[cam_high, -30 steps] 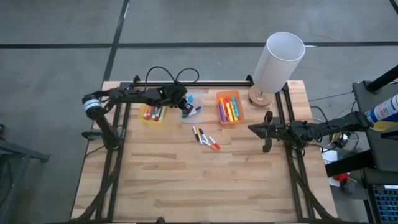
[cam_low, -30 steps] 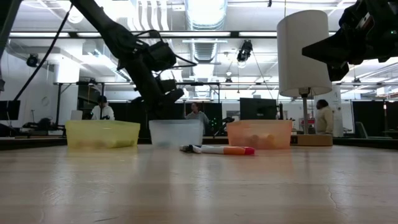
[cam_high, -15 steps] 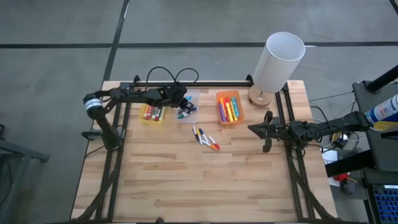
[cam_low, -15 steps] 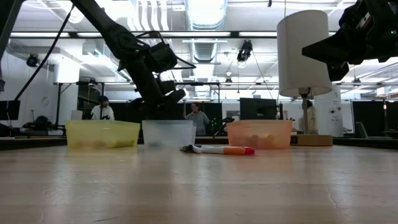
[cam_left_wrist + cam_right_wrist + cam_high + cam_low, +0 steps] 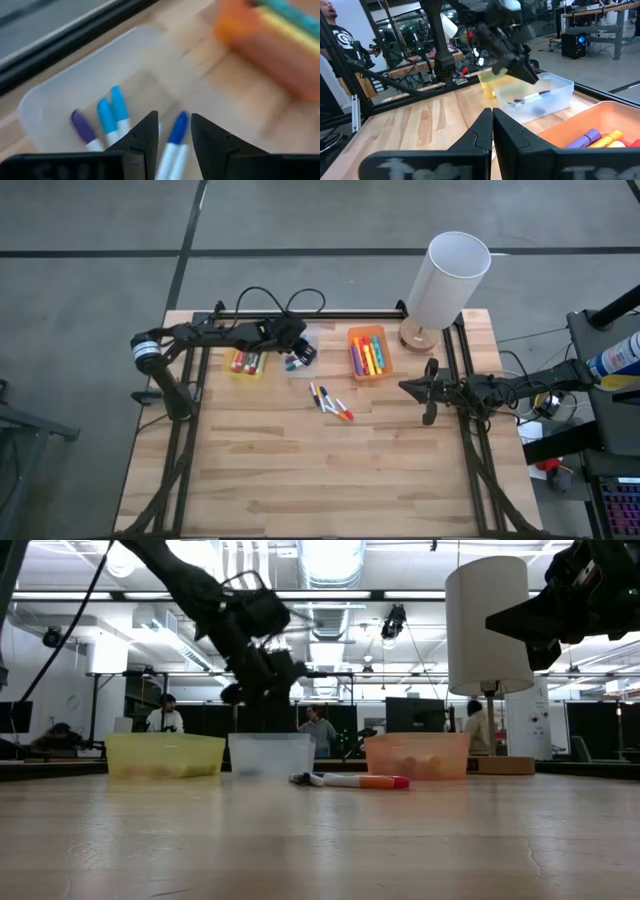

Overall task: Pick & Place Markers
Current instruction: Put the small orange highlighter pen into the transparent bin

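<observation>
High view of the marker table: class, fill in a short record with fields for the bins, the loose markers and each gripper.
Bins: yellow plastic bin, clear plastic bin, orange plastic bin, in a row at the table's far side
Clear bin contents: blue-capped and purple-capped white markers
Loose markers: several thin white-bodied pens on the wooden table, in front of the bins
Left gripper: open, above the clear bin, nothing held
Right gripper: shut, waiting at the table's right edge

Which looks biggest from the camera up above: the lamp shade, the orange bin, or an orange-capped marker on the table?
1. Lamp shade
2. Orange bin
3. Orange-capped marker

The shade is nearer the camera, so looks extra big.
</observation>
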Robot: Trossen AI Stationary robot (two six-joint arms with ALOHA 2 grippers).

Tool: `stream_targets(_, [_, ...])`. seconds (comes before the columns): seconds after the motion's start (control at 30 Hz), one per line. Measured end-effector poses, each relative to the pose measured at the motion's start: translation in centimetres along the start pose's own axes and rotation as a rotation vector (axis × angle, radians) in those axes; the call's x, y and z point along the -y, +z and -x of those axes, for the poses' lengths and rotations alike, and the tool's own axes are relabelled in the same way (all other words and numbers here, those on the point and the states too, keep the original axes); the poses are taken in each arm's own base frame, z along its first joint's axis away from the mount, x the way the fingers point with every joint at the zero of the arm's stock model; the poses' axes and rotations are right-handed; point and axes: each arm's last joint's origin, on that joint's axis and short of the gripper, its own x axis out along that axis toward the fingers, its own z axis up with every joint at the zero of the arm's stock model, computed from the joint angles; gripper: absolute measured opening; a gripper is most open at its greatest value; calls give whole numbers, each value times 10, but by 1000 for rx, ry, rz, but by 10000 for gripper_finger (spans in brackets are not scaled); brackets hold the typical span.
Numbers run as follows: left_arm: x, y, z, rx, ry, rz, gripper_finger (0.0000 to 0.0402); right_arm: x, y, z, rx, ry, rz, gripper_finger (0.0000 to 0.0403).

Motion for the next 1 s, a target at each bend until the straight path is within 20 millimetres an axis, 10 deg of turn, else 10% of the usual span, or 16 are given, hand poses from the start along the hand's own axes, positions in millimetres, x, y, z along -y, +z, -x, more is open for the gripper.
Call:
stream_targets(0.57, [119, -8, 92, 336, -459, -301, 112, 0, 0, 0, 0, 0, 0, 9])
stream_targets(1.0, [147, -42, 102, 280, -560, -391, 113, 0, 0, 0, 0, 0, 0, 9])
